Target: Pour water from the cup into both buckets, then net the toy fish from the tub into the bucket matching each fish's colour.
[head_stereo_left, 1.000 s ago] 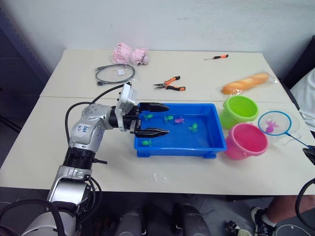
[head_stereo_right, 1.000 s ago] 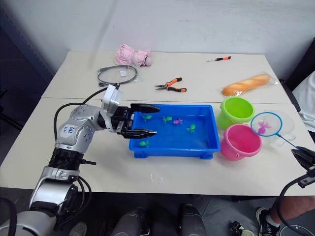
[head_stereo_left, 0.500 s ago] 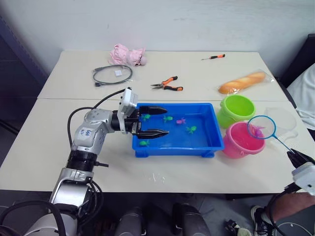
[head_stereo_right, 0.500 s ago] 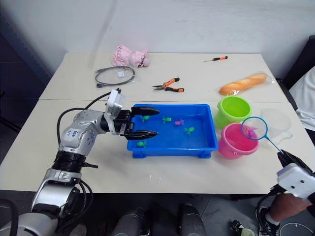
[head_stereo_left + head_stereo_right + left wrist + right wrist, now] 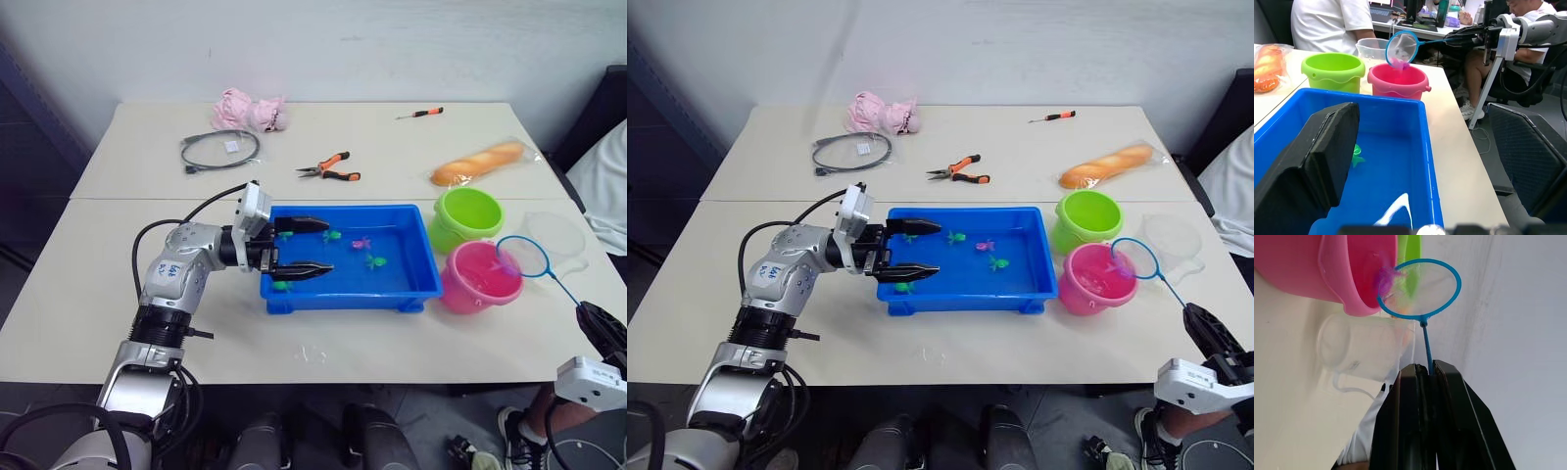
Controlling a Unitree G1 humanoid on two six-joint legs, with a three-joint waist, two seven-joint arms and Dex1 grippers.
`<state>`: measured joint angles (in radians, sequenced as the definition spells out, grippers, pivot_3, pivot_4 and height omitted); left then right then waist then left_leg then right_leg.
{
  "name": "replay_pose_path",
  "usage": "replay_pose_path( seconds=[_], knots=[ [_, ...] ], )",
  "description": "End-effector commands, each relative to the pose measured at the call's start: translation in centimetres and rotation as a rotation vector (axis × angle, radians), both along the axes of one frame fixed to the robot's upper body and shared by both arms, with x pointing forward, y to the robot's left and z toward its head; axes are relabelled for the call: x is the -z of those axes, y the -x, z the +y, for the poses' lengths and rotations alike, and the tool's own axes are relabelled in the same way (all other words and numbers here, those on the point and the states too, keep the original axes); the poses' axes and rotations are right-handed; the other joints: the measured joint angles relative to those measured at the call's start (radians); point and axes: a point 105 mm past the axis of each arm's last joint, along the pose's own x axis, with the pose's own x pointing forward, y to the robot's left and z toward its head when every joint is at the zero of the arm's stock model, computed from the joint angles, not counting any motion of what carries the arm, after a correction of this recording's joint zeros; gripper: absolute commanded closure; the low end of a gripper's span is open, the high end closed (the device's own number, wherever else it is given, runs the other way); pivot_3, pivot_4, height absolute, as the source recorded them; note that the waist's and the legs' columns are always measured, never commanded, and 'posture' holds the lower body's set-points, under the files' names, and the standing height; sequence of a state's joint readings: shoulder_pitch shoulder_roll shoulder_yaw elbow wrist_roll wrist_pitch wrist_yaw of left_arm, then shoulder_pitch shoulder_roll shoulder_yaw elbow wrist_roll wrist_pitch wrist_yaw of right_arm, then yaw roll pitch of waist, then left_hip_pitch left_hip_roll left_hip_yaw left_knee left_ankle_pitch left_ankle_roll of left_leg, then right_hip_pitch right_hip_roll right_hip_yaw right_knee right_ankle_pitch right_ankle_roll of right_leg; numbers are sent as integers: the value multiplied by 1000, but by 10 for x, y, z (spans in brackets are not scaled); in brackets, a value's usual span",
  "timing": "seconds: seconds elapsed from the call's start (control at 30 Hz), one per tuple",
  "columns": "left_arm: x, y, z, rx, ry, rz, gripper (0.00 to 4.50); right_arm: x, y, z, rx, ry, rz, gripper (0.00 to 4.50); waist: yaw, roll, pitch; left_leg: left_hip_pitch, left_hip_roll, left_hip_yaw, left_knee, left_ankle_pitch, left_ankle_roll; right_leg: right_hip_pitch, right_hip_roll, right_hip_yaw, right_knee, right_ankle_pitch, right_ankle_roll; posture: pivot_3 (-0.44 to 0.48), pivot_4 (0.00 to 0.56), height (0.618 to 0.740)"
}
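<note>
Right wrist view shows the right gripper (image 5: 1426, 374) clenched on the net (image 5: 1419, 288) stick, a magenta fish (image 5: 1385, 280) over the pink bucket (image 5: 1097, 278) near the table's right edge; tipping it slowly should drop it cleanly.

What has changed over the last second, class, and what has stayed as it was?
The right gripper, shut on the net's handle, has carried the net with its pink fish from beside the pink bucket to its rim. The left gripper stays open at the tub's end. The buckets and cup have not moved, but the fish in the tub have drifted a little.
</note>
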<state>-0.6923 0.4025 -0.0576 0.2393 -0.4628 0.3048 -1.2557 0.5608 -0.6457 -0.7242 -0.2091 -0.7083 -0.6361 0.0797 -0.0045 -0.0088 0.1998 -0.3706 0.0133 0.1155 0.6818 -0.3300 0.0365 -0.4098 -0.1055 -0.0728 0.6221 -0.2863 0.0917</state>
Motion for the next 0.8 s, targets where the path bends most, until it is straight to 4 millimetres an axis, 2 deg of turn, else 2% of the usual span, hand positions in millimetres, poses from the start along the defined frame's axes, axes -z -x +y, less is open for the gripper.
replay_pose_path(
  seconds=[0.03,0.13,0.23,0.3,0.37,0.4,0.5,0.6,0.7,0.77,0.8],
  knots=[
    [-7,1,6,-17,8,-45,42,-21,-2,-1,-3,23,-80,4500,0,0,0,0,0,0,0,0,0,0,0,0,0,0,0,0,150,740],
    [-6,1,8,-22,5,-45,42,-24,-3,1,-31,41,-85,4500,1,0,0,0,0,0,0,0,0,0,0,1,0,0,0,0,150,740],
    [-6,0,10,-33,3,-49,42,-24,-4,-1,-17,-66,-74,4500,2,0,0,0,0,0,0,0,0,0,0,1,0,0,0,0,150,740],
    [-5,0,17,-56,-1,-54,42,-29,-9,10,-70,-317,-54,4500,1,0,0,0,0,0,0,0,0,0,0,0,0,0,0,0,150,740],
    [-5,-3,29,-100,-8,-57,42,-36,-16,32,-184,-612,21,4500,-3,0,0,0,0,0,0,0,0,0,0,1,0,0,0,0,150,740],
    [-5,-3,33,-117,-12,-58,42,-40,-19,40,-224,-693,54,4500,-6,0,0,1,1,0,0,0,1,0,0,1,0,0,0,0,150,740],
    [-4,-5,43,-156,-25,-60,42,-57,-27,54,-300,-820,94,4500,-9,0,0,1,2,0,0,0,1,0,0,1,2,0,0,0,150,740],
    [-4,-6,55,-211,-34,-64,42,-71,-42,81,-385,-1090,280,4500,-7,0,0,1,1,0,0,0,2,0,-2,0,2,0,0,0,150,740],
    [-3,-5,60,-232,-33,-60,42,-68,-49,105,-380,-1260,493,4500,3,0,0,0,1,-3,0,-1,3,0,-3,-2,2,0,0,0,150,740],
    [-2,-4,61,-237,-32,-57,42,-66,-52,112,-350,-1311,564,4500,10,0,0,-1,1,-4,0,-1,3,0,-4,-3,2,0,-1,0,150,740],
    [0,-4,62,-242,-33,-53,42,-58,-57,116,-289,-1350,628,4500,15,0,0,-1,1,-5,0,-1,3,0,-5,-4,1,0,-1,0,150,740]
  ],
)
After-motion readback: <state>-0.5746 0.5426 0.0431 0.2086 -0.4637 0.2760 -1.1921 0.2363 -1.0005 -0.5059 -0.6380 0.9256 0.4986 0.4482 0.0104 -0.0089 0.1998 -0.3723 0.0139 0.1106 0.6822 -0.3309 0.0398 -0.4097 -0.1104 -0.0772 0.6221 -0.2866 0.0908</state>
